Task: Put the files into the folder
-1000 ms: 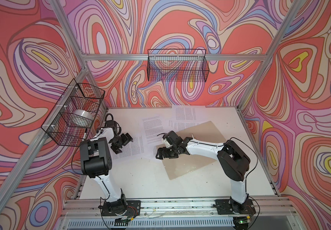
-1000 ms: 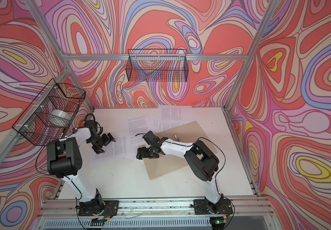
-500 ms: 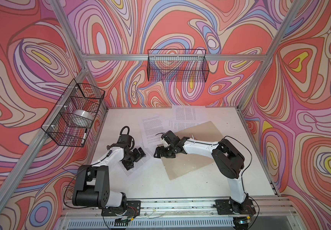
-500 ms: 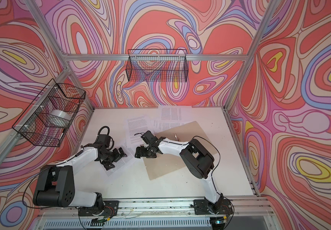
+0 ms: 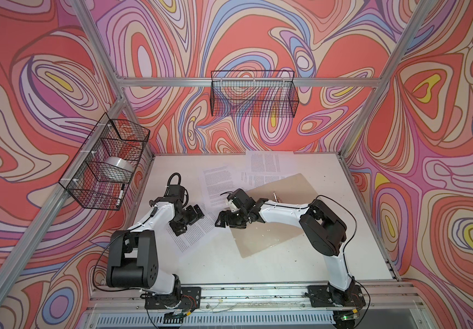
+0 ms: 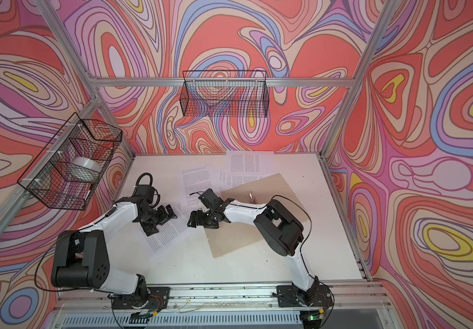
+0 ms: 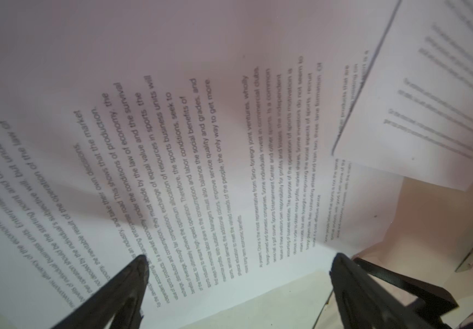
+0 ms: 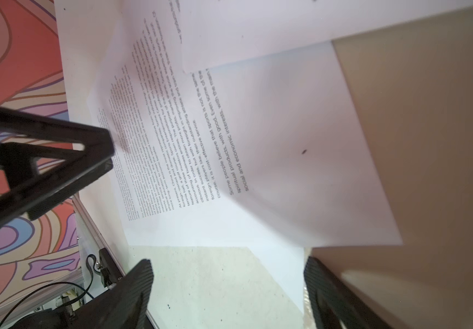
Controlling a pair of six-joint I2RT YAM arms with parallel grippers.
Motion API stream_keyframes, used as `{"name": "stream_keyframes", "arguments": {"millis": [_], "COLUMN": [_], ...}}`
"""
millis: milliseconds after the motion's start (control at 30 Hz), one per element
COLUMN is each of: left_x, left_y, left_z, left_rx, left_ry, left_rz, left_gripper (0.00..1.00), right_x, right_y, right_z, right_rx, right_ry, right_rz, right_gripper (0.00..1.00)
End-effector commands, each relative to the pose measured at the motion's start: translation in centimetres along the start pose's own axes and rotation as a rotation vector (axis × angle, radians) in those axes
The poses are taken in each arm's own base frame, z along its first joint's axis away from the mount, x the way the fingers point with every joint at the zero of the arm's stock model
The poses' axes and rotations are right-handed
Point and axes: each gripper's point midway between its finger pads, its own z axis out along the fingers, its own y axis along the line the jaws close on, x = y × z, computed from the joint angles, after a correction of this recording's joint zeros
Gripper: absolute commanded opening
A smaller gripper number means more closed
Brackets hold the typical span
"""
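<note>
The files are white printed sheets spread over the table: one near sheet (image 5: 198, 236) (image 6: 166, 236) (image 7: 172, 156) (image 8: 258, 142), one at the middle (image 5: 218, 185) (image 6: 198, 182), and one at the back (image 5: 266, 162) (image 6: 243, 162). The tan folder (image 5: 272, 236) (image 6: 238, 239) (image 8: 429, 142) lies flat to their right, with a back sheet tucked partly under it. My left gripper (image 5: 189, 220) (image 6: 159, 220) (image 7: 238, 265) is open, low over the near sheet. My right gripper (image 5: 228, 223) (image 6: 201, 222) (image 8: 229, 273) is open at the folder's left edge, holding nothing.
A wire basket (image 5: 104, 162) with a tape roll hangs on the left wall, and another wire basket (image 5: 253, 94) hangs on the back wall. The two grippers face each other a short way apart. Bare table (image 5: 229, 273) lies toward the front rail.
The left gripper has come from near the left wall toward the middle and down over the near sheet. The right gripper has edged slightly left at the folder's edge.
</note>
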Motion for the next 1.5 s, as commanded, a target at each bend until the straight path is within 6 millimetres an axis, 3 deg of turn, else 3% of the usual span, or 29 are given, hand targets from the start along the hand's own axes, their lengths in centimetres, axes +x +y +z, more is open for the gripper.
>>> {"name": "stream_keyframes", "arguments": {"millis": [0, 233, 533, 667, 800, 933, 967, 1033, 1133, 1300, 1467], "left_x": [1.1, 4.6, 7.3, 7.6, 8.3, 8.4, 9.5, 9.9, 10.0, 10.5, 10.9], "left_y": [1.2, 2.4, 0.9, 1.1, 0.8, -0.4, 0.7, 0.9, 1.4, 2.0, 2.6], "left_z": [1.0, 3.5, 5.3, 6.4, 7.6, 8.4, 8.9, 9.2, 9.6, 10.1, 9.9], "left_rx": [-0.013, -0.003, 0.061, 0.082, 0.101, 0.148, 0.126, 0.129, 0.123, 0.106, 0.094], "left_ry": [0.051, 0.136, 0.187, 0.182, 0.203, 0.205, 0.225, 0.233, 0.229, 0.242, 0.24], "left_rz": [-0.005, -0.026, -0.012, -0.033, -0.061, -0.085, -0.099, -0.121, -0.143, -0.144, -0.142], "left_gripper": [1.0, 1.0, 1.0, 1.0, 1.0, 1.0, 1.0, 1.0, 1.0, 1.0, 1.0], "right_x": [3.2, 2.8, 2.0, 2.0, 2.8, 2.5, 2.4, 2.1, 2.0, 3.0, 2.6], "right_y": [-3.0, -4.7, -4.6, -3.4, -3.0, -1.9, -2.2, -2.6, -1.8, -2.2, -2.3], "right_z": [2.7, 3.5, 3.6, 3.0, 3.9, 3.7, 3.6, 3.5, 3.4, 2.1, 2.0], "right_rx": [0.085, 0.165, 0.164, 0.116, 0.008, -0.103, -0.088, -0.085, -0.131, -0.128, -0.132], "right_ry": [0.093, 0.058, 0.026, 0.042, 0.104, 0.066, 0.051, 0.015, 0.024, 0.016, -0.014], "right_rz": [0.075, 0.135, 0.159, 0.171, 0.212, 0.265, 0.271, 0.295, 0.32, 0.34, 0.334], "right_gripper": [0.88, 0.88, 0.94, 0.97, 0.98, 0.98, 0.98, 0.98, 0.98, 0.98, 0.98]}}
